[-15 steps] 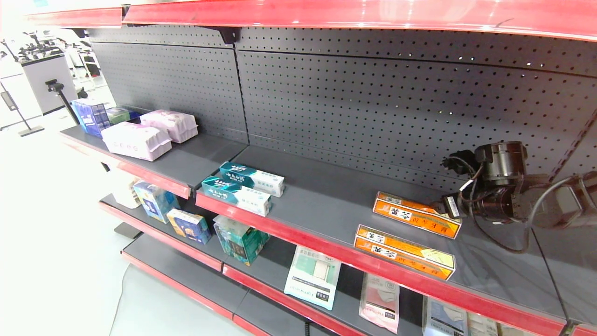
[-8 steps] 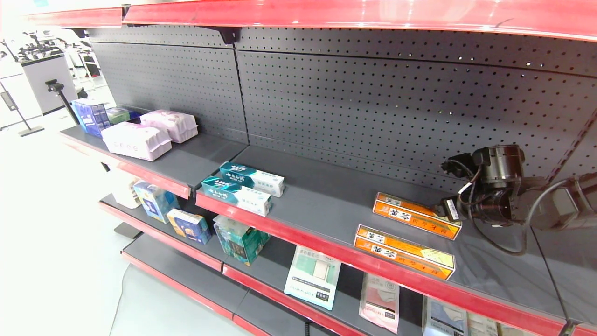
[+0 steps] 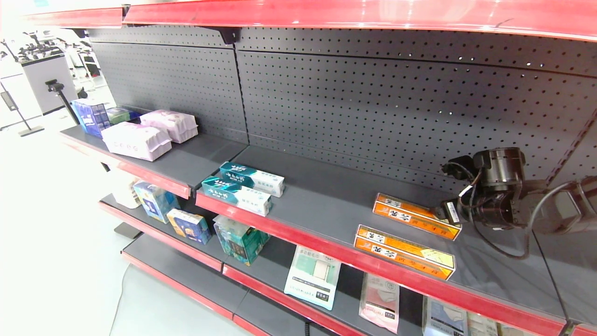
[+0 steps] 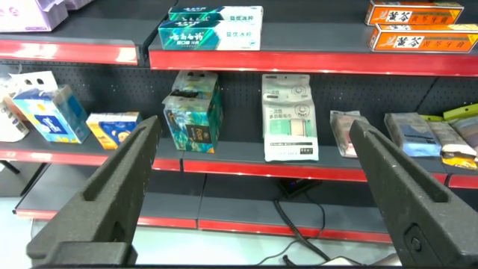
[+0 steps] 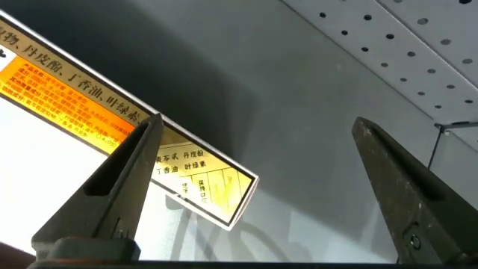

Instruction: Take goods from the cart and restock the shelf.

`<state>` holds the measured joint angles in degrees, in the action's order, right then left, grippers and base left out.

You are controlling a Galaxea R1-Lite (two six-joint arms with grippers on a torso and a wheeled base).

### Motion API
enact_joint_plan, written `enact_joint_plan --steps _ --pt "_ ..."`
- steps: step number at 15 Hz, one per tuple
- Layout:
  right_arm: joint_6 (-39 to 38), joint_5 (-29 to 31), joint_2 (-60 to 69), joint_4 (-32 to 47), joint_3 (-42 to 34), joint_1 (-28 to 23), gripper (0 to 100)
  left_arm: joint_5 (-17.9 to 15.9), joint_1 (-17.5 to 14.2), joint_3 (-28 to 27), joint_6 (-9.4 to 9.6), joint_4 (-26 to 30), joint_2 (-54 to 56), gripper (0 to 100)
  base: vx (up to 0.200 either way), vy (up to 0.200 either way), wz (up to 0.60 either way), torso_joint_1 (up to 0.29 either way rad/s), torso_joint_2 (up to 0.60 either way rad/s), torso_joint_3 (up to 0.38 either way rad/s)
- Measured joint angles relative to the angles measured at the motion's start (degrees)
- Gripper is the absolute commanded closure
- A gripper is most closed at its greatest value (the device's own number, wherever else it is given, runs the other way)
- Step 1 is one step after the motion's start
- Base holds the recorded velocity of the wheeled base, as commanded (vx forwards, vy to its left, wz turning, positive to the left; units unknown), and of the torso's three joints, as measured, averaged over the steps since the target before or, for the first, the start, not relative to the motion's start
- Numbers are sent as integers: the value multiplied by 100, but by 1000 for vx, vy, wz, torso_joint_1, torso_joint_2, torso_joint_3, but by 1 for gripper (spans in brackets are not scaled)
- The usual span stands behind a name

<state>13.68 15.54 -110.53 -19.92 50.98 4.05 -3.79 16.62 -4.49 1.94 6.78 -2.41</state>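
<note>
left gripper [image 4: 254, 125] hangs out in front of the shelf [image 3: 326, 245], fingers spread wide with nothing between them, facing the lower tiers. down there a teal carton [image 4: 193, 112] stands next to a white-and-green pouch [image 4: 290, 118], with a small blue-and-orange box [image 4: 112, 128] further along. up to the main tier now: at the red front lip lies the front orange box [image 3: 404, 252], flat and lengthwise along the edge. off to the left, two teal-and-white boxes [image 3: 236, 195] sit one behind the other near the lip. just behind the front orange one lies the back orange box [image 3: 415, 216], flat as well, the two close but apart. right gripper [image 3: 448, 211] is at that back box's right-hand end, low over the shelf, and the right wrist view has its fingers [image 5: 112, 187] spread well apart, pinching nothing. the box's printed end pokes past one finger into the gap, and whether it touches that finger, i cannot tell. further left and deeper, two pale pink packs [image 3: 135, 140] lie on the neighbouring bay, a blue box [image 3: 91, 116] beyond them. behind it all stands the dark pegboard [image 3: 350, 102].
</note>
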Motion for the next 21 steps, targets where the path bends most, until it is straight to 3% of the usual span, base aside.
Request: enact_joint_plan --steps 11,21 --pt "-30 44 364 -293 -24 39 0 0 5 -2 0 0 38 0 0 0 0 0 0 0" --pt "-958 244 2710 -304 -1898 267 0 7 0 -5 0 0 -9 0 0 0 0 0 0 0"
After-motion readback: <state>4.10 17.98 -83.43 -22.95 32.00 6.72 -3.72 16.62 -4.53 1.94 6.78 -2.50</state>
